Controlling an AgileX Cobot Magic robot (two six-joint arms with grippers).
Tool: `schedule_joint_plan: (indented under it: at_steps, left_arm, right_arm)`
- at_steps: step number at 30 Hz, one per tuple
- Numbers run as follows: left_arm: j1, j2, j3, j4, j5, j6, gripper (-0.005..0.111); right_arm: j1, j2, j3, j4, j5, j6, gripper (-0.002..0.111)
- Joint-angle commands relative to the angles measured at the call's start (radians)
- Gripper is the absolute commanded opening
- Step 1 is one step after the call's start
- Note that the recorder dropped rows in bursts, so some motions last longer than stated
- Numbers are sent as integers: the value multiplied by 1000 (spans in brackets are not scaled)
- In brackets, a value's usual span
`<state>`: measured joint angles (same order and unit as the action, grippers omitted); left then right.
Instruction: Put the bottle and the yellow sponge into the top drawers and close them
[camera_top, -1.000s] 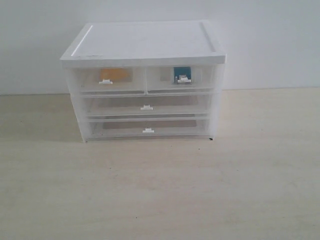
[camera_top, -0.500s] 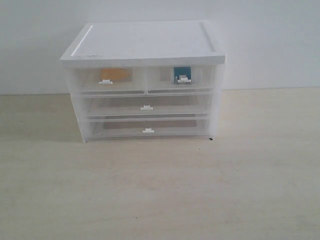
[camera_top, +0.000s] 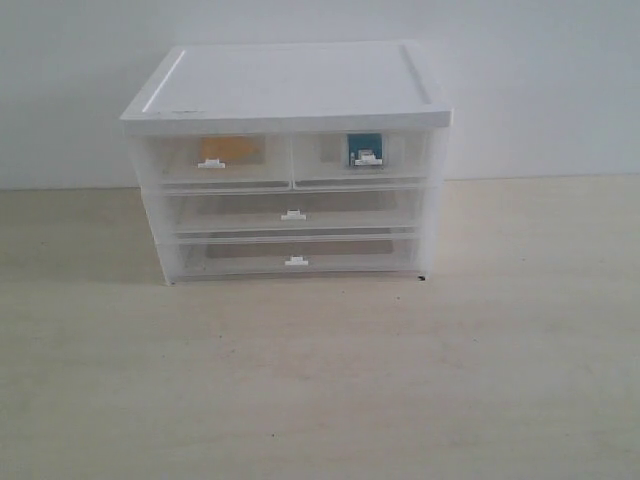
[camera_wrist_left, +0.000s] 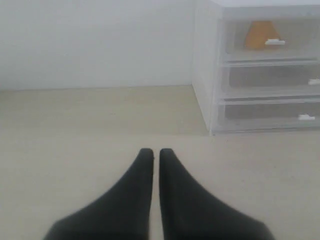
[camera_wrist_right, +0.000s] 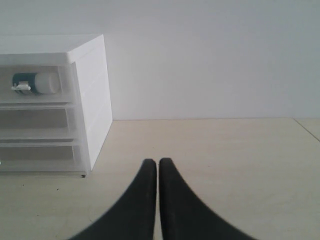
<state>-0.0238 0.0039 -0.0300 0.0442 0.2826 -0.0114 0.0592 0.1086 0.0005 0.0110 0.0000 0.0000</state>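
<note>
Held well above the surface (camera_top: 320, 380), both arms sit well apart from the cabinet (camera_top: 290, 90) and neither shows in the exterior view. Left fingers (camera_wrist_left: 142, 175) pressed together at the tips, nothing between them; right fingers (camera_wrist_right: 145, 182) the same, closed and empty. Judged reason: nothing is left out to grasp, so the arms have no call to be near the drawer fronts. Top drawers: left one (camera_top: 180, 165) holds the yellow sponge (camera_top: 232, 150), seen through the translucent front just behind its white handle tab; right one (camera_top: 405, 160) holds the bottle (camera_top: 357, 147), which in the right wrist view lies on its side, white cap toward the cabinet's outer wall. Lying down is probably the only way it fits the shallow drawer. The split suits the rig, one item on each arm's own side. Both top fronts look flush with the frame, so closed. The two full-width drawers (camera_top: 293, 225) below also look shut, and nothing can be made out inside them. Task appears complete
</note>
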Motion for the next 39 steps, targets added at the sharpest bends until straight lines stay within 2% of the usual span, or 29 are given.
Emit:
schedule_joint_plan:
  at_steps: [1, 3, 10, 39]
  left_arm:
    - [3, -4, 30, -11, -30, 11, 4]
    - [3, -4, 30, -11, -52, 11, 4]
    - [3, -4, 30, -15, 8, 11, 4]
    - [3, -4, 30, -15, 2, 11, 4]
  right_arm:
    - [-9, -5, 0, 2, 0, -7, 0]
    - [-9, -5, 0, 2, 0, -7, 0]
    - [-9, -5, 0, 2, 0, -7, 0]
    - [-9, -5, 0, 2, 0, -7, 0]
